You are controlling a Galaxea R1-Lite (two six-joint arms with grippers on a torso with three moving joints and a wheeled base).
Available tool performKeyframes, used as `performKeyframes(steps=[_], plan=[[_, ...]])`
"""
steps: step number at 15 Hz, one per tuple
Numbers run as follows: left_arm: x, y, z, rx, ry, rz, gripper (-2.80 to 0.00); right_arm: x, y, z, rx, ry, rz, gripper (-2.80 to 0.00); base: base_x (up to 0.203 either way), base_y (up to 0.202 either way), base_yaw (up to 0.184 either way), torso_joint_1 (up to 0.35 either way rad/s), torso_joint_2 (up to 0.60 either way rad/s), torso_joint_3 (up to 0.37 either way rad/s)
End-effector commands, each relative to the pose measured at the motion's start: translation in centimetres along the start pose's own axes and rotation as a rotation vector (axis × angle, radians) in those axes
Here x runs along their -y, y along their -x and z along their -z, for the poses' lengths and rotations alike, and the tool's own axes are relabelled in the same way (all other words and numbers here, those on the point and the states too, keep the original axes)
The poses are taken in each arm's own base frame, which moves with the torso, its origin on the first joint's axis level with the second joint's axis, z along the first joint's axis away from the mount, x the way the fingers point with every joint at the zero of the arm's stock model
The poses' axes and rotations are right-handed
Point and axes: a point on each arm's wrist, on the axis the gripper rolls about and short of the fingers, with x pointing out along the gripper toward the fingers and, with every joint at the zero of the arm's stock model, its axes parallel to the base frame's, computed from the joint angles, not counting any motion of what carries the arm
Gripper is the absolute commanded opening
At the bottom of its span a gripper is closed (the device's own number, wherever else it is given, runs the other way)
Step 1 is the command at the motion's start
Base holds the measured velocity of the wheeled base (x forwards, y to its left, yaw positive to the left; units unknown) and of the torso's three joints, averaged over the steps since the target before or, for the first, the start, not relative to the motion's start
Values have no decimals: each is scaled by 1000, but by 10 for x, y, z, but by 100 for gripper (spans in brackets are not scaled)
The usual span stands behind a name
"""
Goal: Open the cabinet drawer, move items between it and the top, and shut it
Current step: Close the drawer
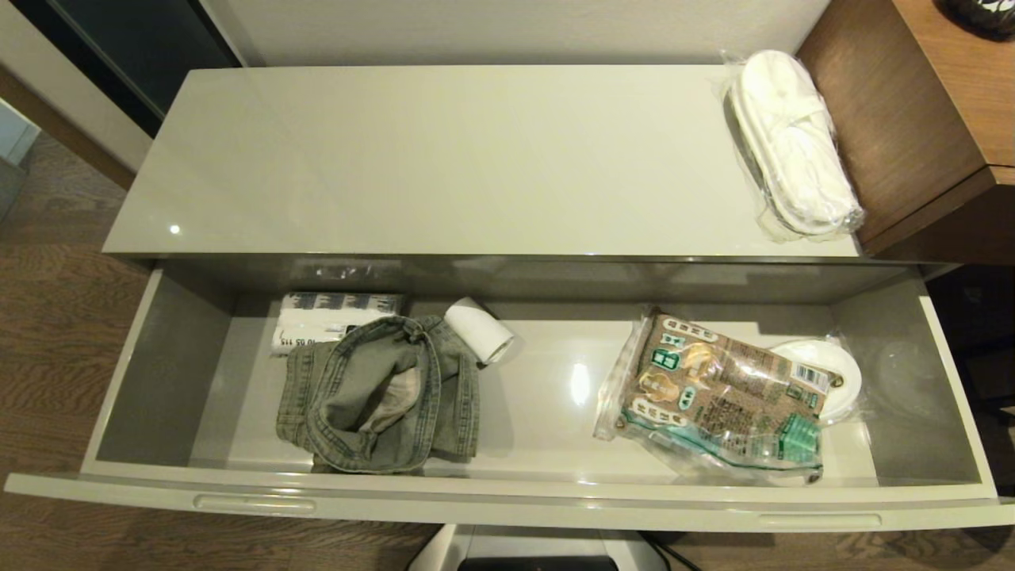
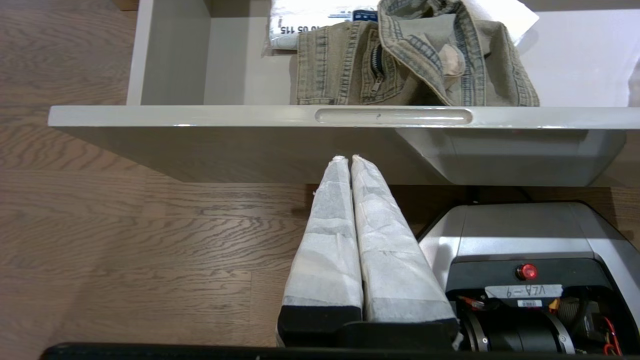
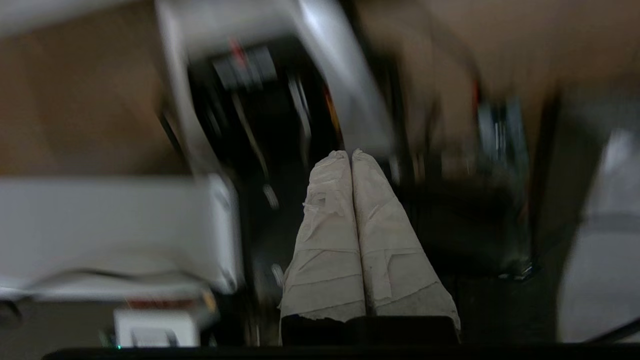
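The cabinet drawer (image 1: pixel 507 501) stands pulled out wide below the glossy beige top (image 1: pixel 444 159). A grey-green denim garment (image 1: pixel 381 396) lies bunched in the drawer's left half; the left wrist view shows the denim garment (image 2: pixel 415 60) just behind the drawer front (image 2: pixel 200 116). A pair of white slippers in clear wrap (image 1: pixel 793 147) rests on the top's right end. My left gripper (image 2: pixel 349 159) is shut and empty, low in front of the drawer front, above the floor. My right gripper (image 3: pixel 349 154) is shut and empty amid blurred dark surroundings. Neither arm shows in the head view.
In the drawer also lie a brown printed packet (image 1: pixel 714 396), a white paper roll (image 1: pixel 480 329), a white wrapped pack (image 1: pixel 333 321) and a white round item (image 1: pixel 825 373). A brown wood desk (image 1: pixel 920 119) adjoins the right. My base (image 2: pixel 525 260) sits under the drawer front.
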Motion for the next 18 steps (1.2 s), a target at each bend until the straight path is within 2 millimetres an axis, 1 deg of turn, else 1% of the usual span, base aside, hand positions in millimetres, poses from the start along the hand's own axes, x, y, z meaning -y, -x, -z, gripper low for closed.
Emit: performKeyframes(steps=[1,3,4,6,9,12,14,17,18], plan=[[0,0,0,-1,0,1,-280,10,-33,15,-221,-21,42,-280,0,0,0,0,0,0],[0,0,0,-1,0,1,-280,18,-56,33,-344,-6,52,-280,0,0,0,0,0,0],[0,0,0,-1,0,1,-280,20,-64,32,-357,-4,54,-280,0,0,0,0,0,0],[0,0,0,-1,0,1,-280,19,-71,21,-355,-29,68,-280,0,0,0,0,0,0],[0,0,0,-1,1,1,-280,18,-77,4,-356,-137,122,-280,0,0,0,0,0,0],[0,0,0,-1,0,1,-280,19,-81,-14,-215,-200,158,-280,0,0,0,0,0,0],[0,0,0,-1,0,1,-280,18,-83,-29,-115,-221,146,-280,0,0,0,0,0,0],[0,0,0,-1,0,1,-280,17,-83,-39,-57,-212,116,-280,0,0,0,0,0,0],[0,0,0,-1,0,1,-280,15,-80,-40,-55,-204,58,-280,0,0,0,0,0,0]])
